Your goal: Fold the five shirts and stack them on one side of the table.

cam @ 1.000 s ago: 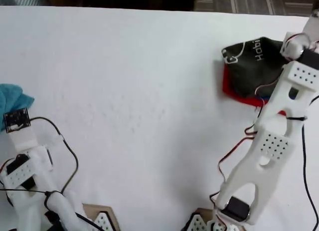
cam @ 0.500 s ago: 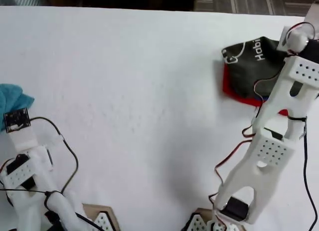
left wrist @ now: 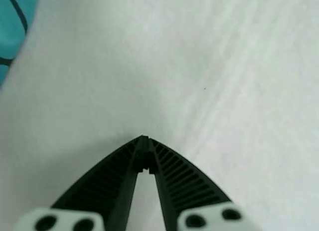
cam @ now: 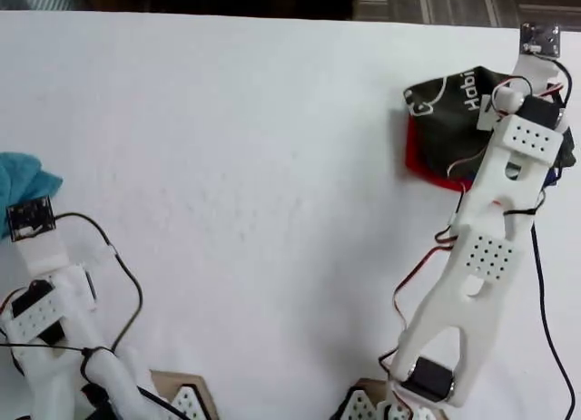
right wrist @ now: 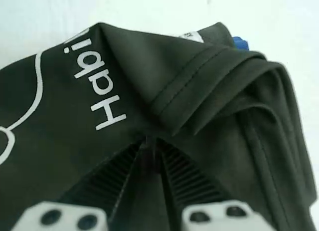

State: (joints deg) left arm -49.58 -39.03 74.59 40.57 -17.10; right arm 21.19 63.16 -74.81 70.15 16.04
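The black shirt (right wrist: 149, 76) is lying folded on a red shirt (cam: 425, 171) at the far right of the surface (cam: 254, 148). The right hand (right wrist: 148, 143) is hanging over it with fingers together, tips by a stitched hem (right wrist: 194, 99); whether any cloth is pinched cannot be told. The left hand (left wrist: 143, 141) is sitting closed over bare surface, near a teal shirt (left wrist: 15, 21). The cloth is looking light, soft and floppy, likely sagging open if lifted at one point, so the doubled hem edge is probably offering the surest pinch.

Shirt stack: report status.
Left tool shut over table. Right tool shut over black shirt, atop red shirt. Teal shirt at opposite edge. Nothing in the way.
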